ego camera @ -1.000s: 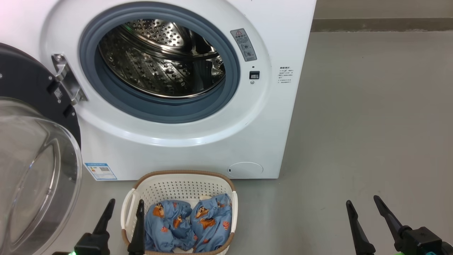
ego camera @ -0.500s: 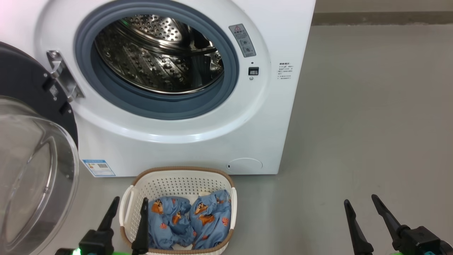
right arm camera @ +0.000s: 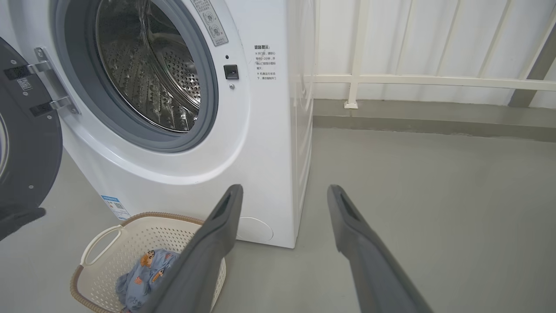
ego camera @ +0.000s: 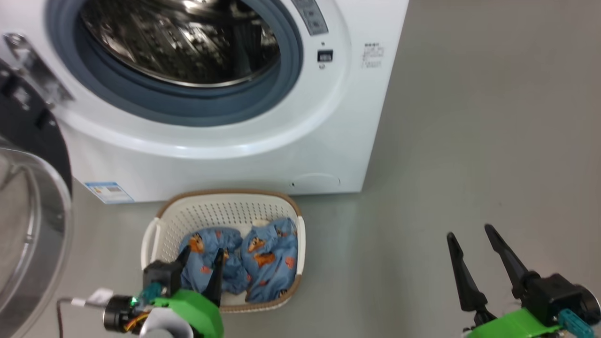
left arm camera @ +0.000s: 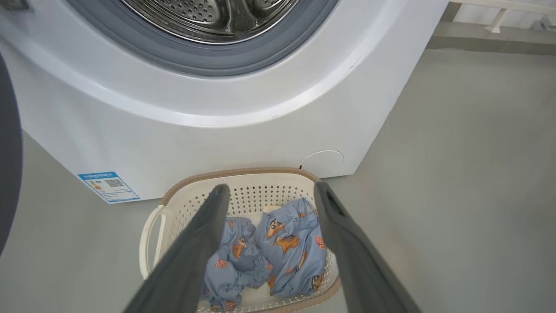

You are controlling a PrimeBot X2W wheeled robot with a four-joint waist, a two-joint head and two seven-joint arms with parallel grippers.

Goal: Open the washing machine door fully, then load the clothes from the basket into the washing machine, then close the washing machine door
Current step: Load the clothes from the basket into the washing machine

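My left gripper [ego camera: 204, 249], spread wide, hangs over the clothes [ego camera: 263, 253]. If it descends off-centre, I risk hooking the basket [ego camera: 225, 192] rim and dragging it. Right gripper [ego camera: 469, 231] spread, idle.

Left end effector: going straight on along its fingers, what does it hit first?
Probably the clothes in the basket: in the left wrist view the open left end effector frames them. Depth is unclear; a shallower line could reach the basket's far wall first.

White washing machine [ego camera: 235, 159], grey-blue door seal [ego camera: 188, 101]; cream perforated basket [ego camera: 225, 211], brown rim; light blue clothes [ego camera: 267, 258] with orange-brown cartoon prints.
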